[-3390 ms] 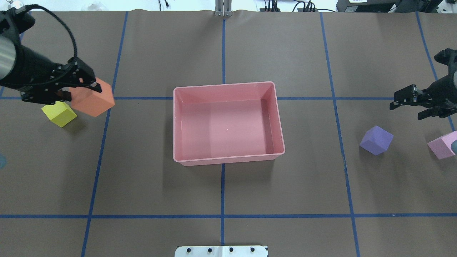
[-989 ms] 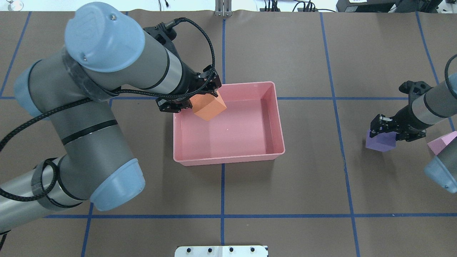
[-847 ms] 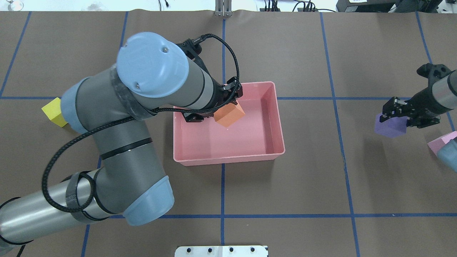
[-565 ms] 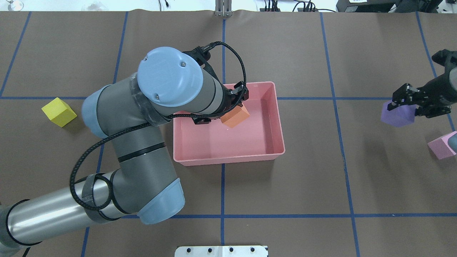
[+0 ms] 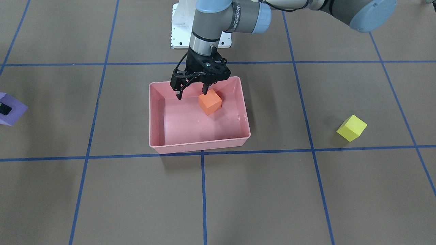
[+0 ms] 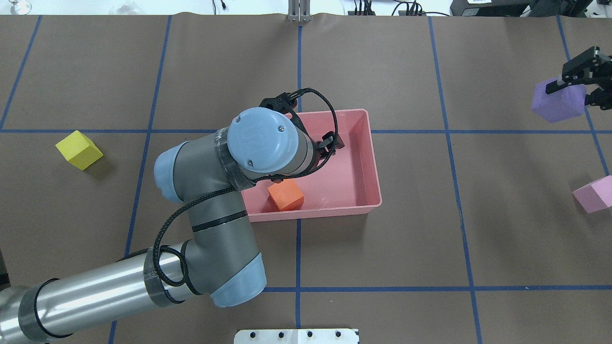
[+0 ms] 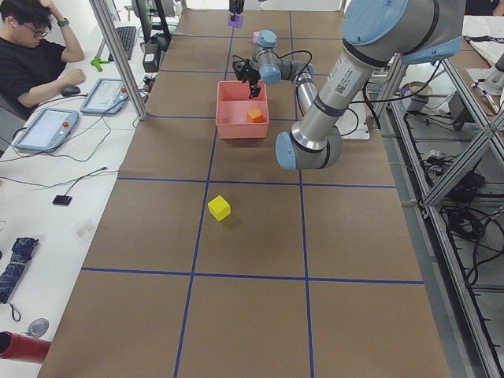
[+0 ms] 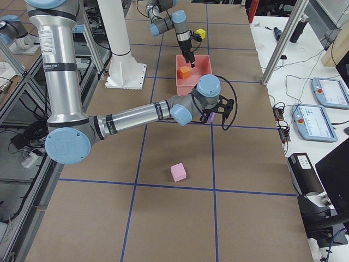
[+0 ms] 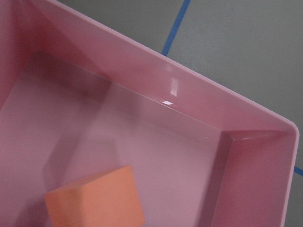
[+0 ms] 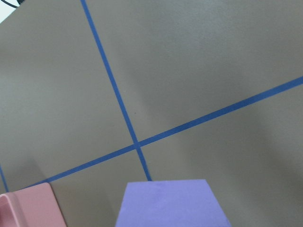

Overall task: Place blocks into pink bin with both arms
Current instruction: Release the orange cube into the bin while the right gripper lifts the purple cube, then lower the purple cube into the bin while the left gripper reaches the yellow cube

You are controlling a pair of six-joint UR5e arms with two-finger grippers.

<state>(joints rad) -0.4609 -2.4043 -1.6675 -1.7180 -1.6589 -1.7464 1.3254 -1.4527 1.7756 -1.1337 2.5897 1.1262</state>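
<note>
On the floor of the pink bin (image 5: 199, 145): orange block (image 5: 209, 101), free of any grip. One of four done.

Just above the bin: left gripper (image 5: 191, 94), jaws spread, empty.

Well apart from the bin on the left arm's side: yellow block (image 5: 352, 128), on the table, not yet picked.

Farther from the bin on the other side: right gripper (image 6: 573, 93) clamped on the purple block (image 6: 557, 100), seemingly lifted, though height hard to judge here.

Farthest out: pale pink block (image 6: 593, 193), on the table.

Leaves three to bring in.

left arm (image 6: 205, 200) blocks left side of pink bin (image 6: 370, 157) overhead; pink cube (image 6: 593, 193), purple cube (image 5: 17, 108) clipped at frame edges
</note>
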